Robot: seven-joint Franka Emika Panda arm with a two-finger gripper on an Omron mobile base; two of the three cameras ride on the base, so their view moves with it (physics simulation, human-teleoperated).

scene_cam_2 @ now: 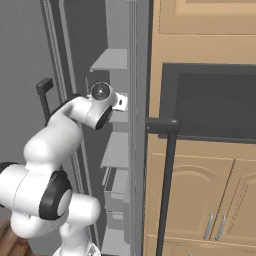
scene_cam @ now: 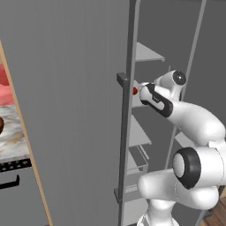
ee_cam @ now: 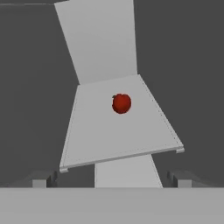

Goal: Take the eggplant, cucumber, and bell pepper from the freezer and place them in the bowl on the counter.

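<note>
My claw [ee_cam: 112, 183] is spread fully wide and holds nothing, facing the bell pepper [ee_cam: 121, 103] on a light grey freezer shelf [ee_cam: 105, 140].

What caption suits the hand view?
Open pincer faces a red bell pepper on a light grey freezer shelf.

Kitchen, open freezer [scene_cam: 79, 110], wooden cabinets [scene_cam_2: 200, 185] (tan)

Bright red bell pepper [ee_cam: 121, 103] on a light grey shelf [ee_cam: 109, 135]; flat grey freezer door [scene_cam: 70, 110]; white-grey veined marble worktop [scene_cam: 11, 137]; tan wooden cabinets [scene_cam_2: 200, 200].
</note>
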